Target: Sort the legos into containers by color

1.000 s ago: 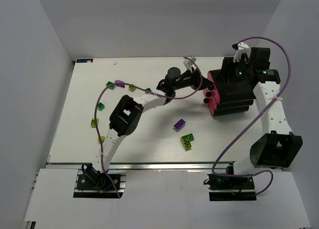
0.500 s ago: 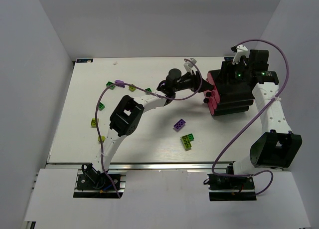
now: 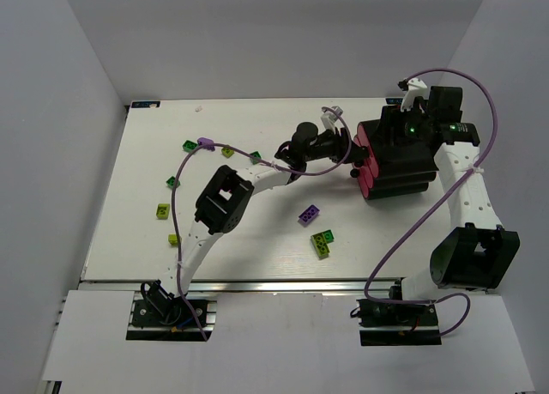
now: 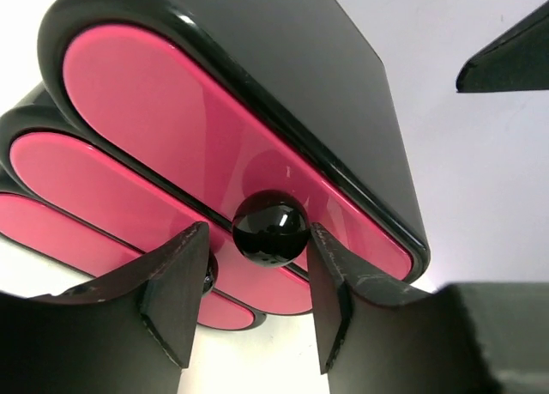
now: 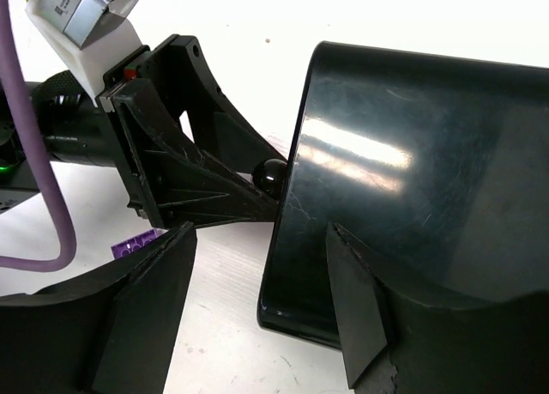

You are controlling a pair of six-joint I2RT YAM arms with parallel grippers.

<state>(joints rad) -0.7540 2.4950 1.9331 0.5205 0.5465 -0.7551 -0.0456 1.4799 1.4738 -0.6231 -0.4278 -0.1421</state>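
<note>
"Left gripper (image 4: 257, 244), fingers spread either side of a pink drawer's (image 4: 171, 111) knob (image 4: 270, 227), far right. Legos (image 3: 309, 214) lie scattered left of it."

"Pinch squarely, I'd say, and pull straight. Right gripper (image 5: 262, 239), spread, is over the cabinet (image 5: 403, 179)."

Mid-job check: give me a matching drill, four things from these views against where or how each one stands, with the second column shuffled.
Things:
1. top knob
2. purple lego
3. right gripper
4. pink drawers

Places or states:
A. loose on the table
B. closed in the black cabinet
C. between the open fingers of the left gripper
D. open, over the black cabinet's top edge

Pairs: 1-C, 2-A, 3-D, 4-B.
</note>
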